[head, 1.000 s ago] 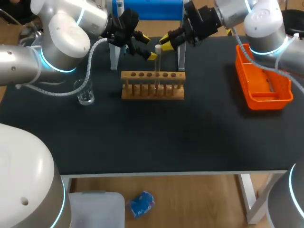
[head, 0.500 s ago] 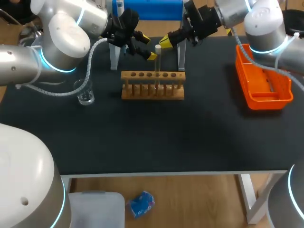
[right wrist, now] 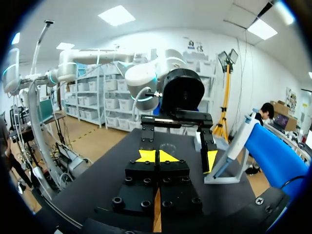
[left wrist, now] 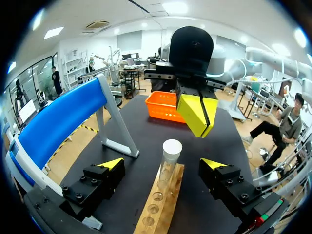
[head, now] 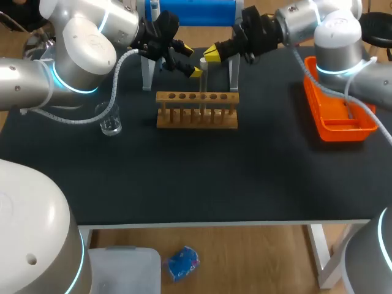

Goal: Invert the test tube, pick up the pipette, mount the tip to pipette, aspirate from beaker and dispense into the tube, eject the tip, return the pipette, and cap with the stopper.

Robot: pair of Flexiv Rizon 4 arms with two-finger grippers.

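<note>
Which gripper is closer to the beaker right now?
Left. The left gripper hangs above the rack, on the same side of the test tube as the beaker; the right gripper is past the tube.

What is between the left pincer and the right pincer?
The test tube, upright in the wooden rack, stands between the left pincer and the right pincer; the head view shows it.

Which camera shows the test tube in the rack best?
The left wrist view: the test tube stands large and upright between the open fingers of the left gripper. The head view shows it small in the wooden rack. In the right wrist view the right gripper hides it almost entirely.
</note>
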